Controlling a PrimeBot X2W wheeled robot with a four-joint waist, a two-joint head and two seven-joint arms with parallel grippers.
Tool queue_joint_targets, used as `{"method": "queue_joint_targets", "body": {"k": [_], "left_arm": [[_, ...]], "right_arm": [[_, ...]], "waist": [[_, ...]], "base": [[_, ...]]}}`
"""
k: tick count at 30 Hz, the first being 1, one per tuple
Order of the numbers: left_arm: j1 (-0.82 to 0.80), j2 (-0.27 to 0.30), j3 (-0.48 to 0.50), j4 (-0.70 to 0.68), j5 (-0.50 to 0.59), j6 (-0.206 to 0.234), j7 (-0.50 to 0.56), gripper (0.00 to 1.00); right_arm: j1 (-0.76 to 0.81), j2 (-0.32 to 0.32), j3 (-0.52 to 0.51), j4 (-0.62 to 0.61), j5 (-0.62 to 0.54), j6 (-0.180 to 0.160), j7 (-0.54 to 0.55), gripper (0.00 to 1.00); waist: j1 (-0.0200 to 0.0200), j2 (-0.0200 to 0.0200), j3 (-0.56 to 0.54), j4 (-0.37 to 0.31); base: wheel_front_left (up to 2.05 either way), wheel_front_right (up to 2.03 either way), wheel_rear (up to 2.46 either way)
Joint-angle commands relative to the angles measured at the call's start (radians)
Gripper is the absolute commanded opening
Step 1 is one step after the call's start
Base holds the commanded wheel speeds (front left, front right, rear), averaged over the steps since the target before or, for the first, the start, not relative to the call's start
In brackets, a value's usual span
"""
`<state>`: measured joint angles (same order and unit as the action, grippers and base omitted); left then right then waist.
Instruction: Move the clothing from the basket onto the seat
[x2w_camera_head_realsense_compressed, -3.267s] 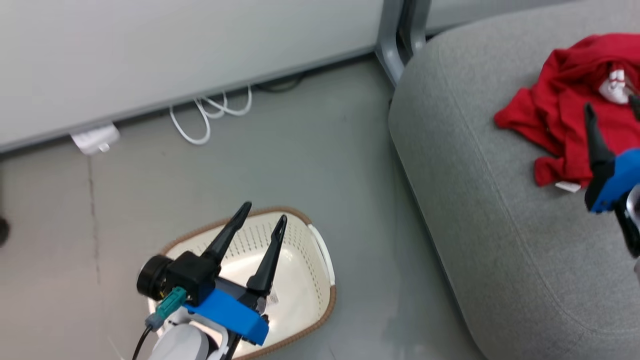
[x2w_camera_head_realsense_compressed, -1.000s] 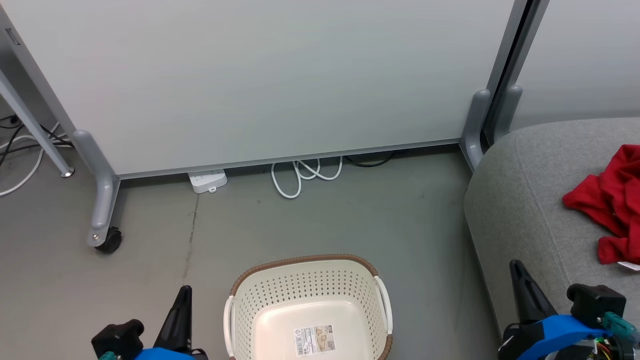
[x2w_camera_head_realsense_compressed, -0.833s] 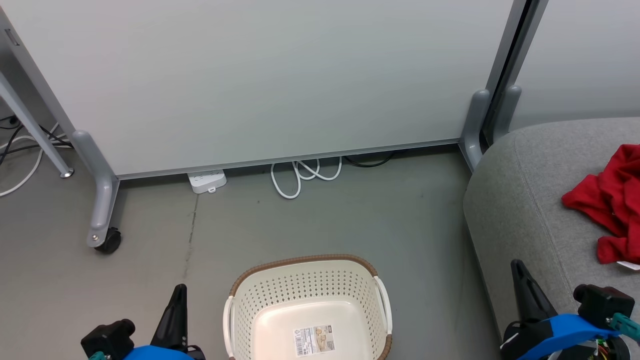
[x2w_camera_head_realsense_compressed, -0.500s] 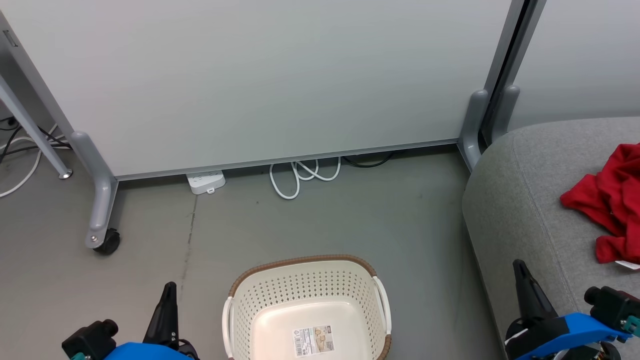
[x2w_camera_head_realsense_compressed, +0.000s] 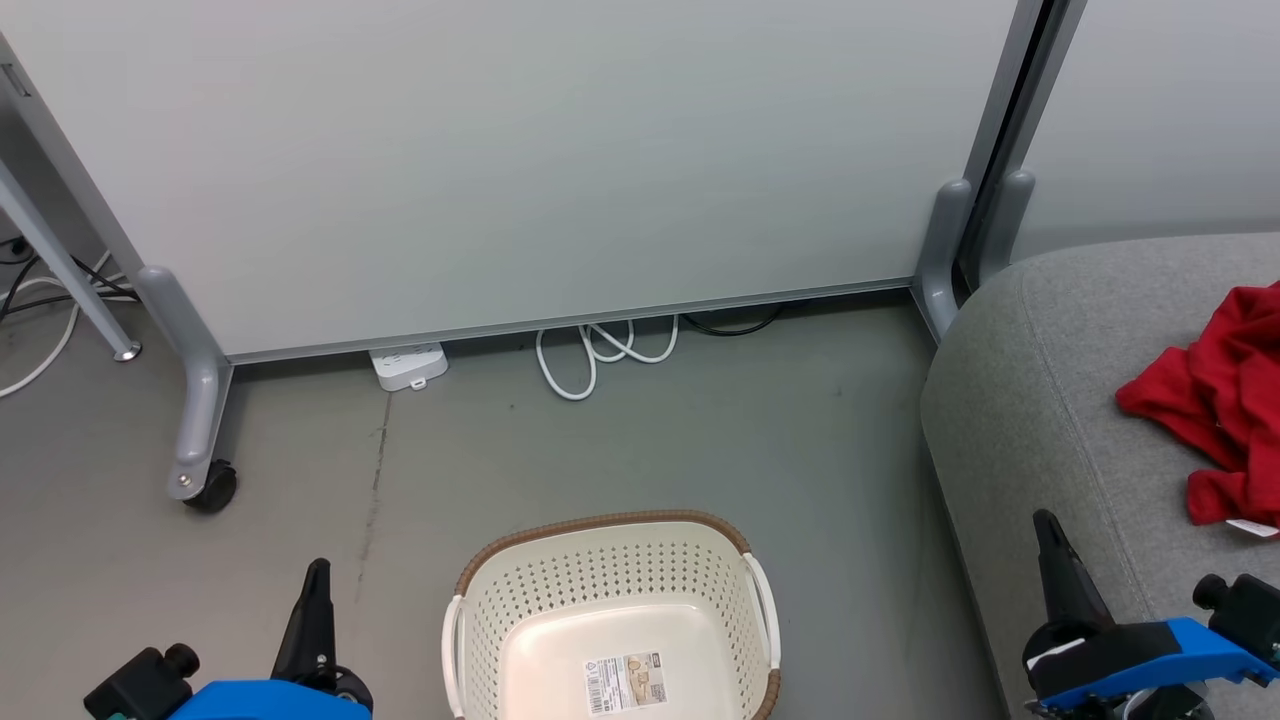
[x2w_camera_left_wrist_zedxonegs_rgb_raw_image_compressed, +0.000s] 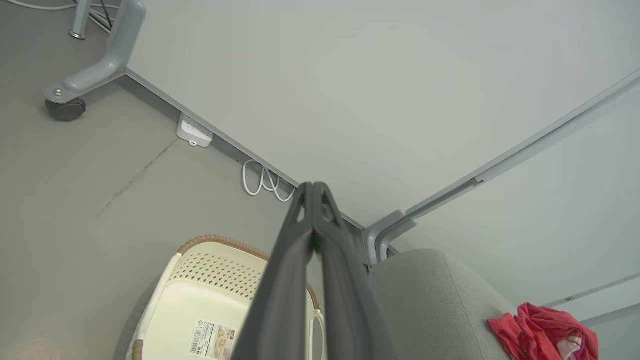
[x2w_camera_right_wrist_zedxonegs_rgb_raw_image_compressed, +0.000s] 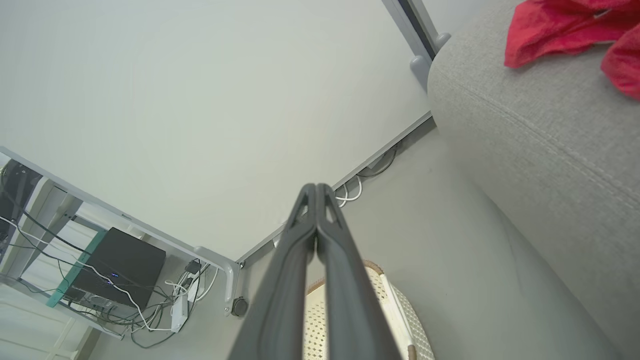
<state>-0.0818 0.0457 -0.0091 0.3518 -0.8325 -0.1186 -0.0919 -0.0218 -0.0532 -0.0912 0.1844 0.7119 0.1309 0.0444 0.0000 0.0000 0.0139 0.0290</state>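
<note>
**Basket bare; red cloth lies right of both tools, on the seat**

- Left tool: low at the left of the head view, over the floor, just left of the basket. In its wrist view the two fingers are pressed together along their length with nothing between them.
- Basket: on the floor between the two tools, straight ahead of the robot, its near end cut off by the frame. A printed label lies on its bottom. No cloth is to be seen in it.
- Right tool: low at the right, at the front edge of the seat. Its fingers are likewise closed tip to tip and empty.
- Clothing: a crumpled red heap on top of the seat, up and to the right of the right tool and well apart from the basket. It runs off the right frame edge, so its full spread and long axis cannot be read. Whether it is one piece or two, cannot tell.

Judgement: the cloth lies to the right of both tools. The right arm is much the nearer, and the left would have to reach across the basket. With the basket bare, the transfer looks finished and nothing at left or centre calls for a grasp. Any tidying of the heap would fall to the right arm.
</note>
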Motion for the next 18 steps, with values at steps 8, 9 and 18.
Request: {"method": "queue_joint_targets", "body": {"k": [8, 9, 18], "left_arm": [[-0.026, 0.004, 0.022, -0.03, -0.12, -0.007, 0.031, 0.0], [-0.026, 0.004, 0.024, -0.031, -0.132, -0.007, 0.035, 0.0], [-0.027, 0.005, 0.04, -0.043, -0.233, -0.008, 0.062, 0.0]], "right_arm": [[-0.038, 0.0, -0.005, 0.001, 0.138, 0.0, 0.013, 0.0], [-0.039, 0.0, -0.006, 0.001, 0.152, 0.0, 0.014, 0.0], [-0.048, 0.001, -0.009, 0.01, 0.269, 0.0, 0.023, 0.0]], "waist": [[0.0, 0.0, -0.001, -0.003], [0.0, 0.0, -0.001, -0.003], [0.0, 0.0, -0.002, -0.006]], "base": [[0.0, 0.0, 0.0], [0.0, 0.0, 0.0], [0.0, 0.0, 0.0]]}}
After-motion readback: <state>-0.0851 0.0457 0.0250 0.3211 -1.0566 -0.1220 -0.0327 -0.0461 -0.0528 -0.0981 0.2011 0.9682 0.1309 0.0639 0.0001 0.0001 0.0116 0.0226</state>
